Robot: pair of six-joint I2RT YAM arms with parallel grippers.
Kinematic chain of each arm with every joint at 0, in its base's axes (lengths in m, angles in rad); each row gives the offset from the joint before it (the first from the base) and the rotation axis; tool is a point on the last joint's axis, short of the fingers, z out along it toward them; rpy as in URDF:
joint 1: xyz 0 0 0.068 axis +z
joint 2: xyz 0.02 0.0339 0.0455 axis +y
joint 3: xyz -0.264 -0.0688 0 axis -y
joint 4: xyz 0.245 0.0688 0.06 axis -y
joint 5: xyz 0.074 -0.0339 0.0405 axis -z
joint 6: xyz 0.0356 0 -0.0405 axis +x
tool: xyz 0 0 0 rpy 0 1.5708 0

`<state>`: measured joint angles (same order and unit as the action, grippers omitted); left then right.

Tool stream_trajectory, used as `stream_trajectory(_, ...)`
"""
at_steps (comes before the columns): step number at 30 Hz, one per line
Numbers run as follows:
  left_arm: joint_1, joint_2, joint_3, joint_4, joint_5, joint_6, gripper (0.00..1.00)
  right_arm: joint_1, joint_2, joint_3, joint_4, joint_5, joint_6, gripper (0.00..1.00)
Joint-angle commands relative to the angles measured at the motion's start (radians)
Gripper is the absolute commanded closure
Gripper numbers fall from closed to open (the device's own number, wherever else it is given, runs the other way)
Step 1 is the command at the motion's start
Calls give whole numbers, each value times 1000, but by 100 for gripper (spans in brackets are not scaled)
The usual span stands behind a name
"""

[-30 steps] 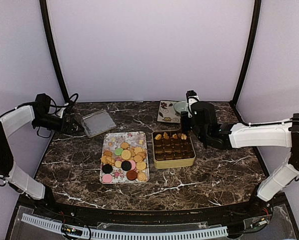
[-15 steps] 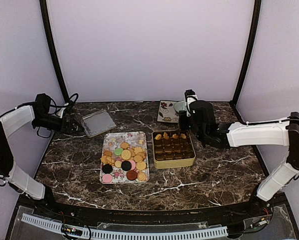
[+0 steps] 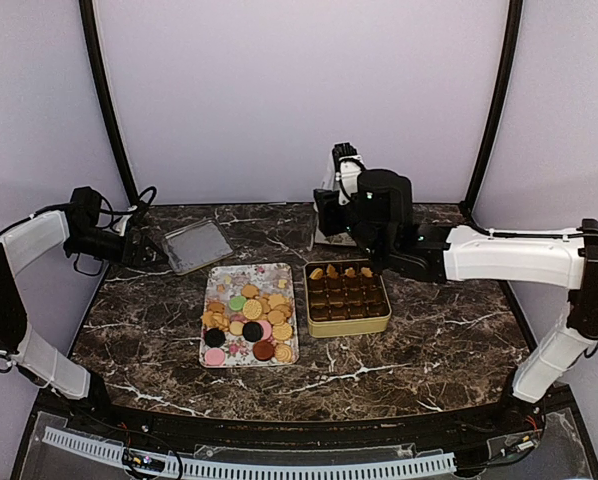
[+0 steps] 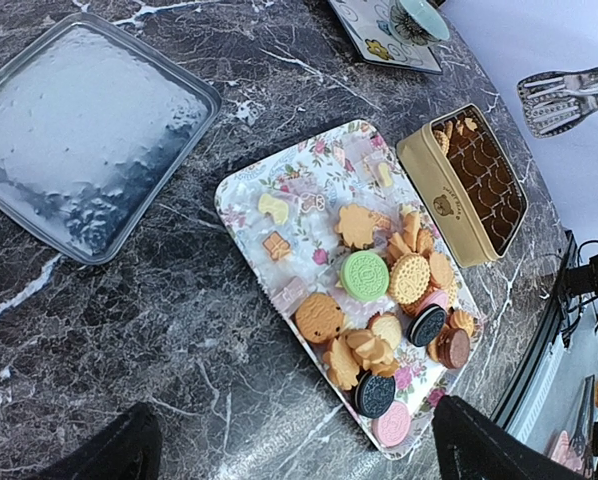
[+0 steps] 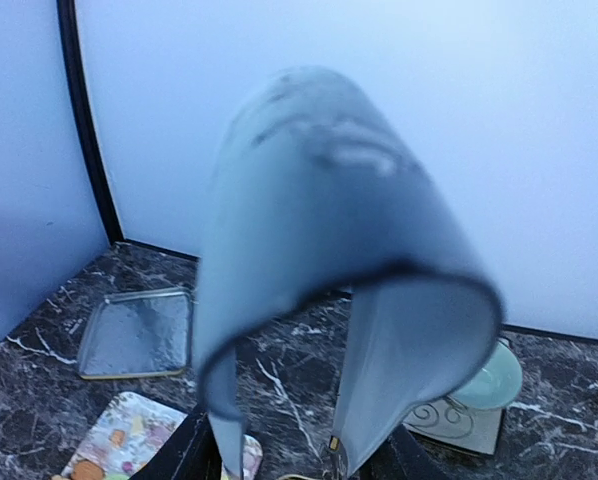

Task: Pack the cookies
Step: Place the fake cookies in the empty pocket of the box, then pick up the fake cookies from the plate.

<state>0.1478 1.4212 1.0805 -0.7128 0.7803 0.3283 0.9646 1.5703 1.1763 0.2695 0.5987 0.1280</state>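
Arm (image 3: 499,255) on right raised, claw (image 3: 329,200) gripping tongs (image 5: 319,200).

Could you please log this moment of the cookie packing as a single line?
right tool: held high, gripping tongs | left tool: open, empty | cookies: mostly on flowery tray, few in tin

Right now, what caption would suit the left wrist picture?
Assorted cookies heaped on a flowery tray, a gold tin beside it, on dark marble.

right wrist | tongs (image 5: 319,200) blurred, tips cut off | tray (image 5: 129,435), cookies (image 5: 83,468) cut off
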Motion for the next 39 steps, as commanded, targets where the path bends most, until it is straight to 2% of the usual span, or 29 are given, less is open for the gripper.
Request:
stream_trajectory(1,5,-2,25,-8,-8,-11,3,77,127,151,36,-47,-28,54)
stream_trajectory(10,13,-20,9,-9,-15,-1,3,119,429,447,-35,-175,33,54)
stream_trajectory(18,18,-15,6,-2,10,-6,3,129,588,568,-80,-230,74,54)
stream_trajectory(28,17,-14,-2,2,16,-2,3,133,624,558,-83,-223,90,54)
stream_trajectory(39,17,-21,-2,-1,19,0,3,131,638,594,-88,-157,35,55)
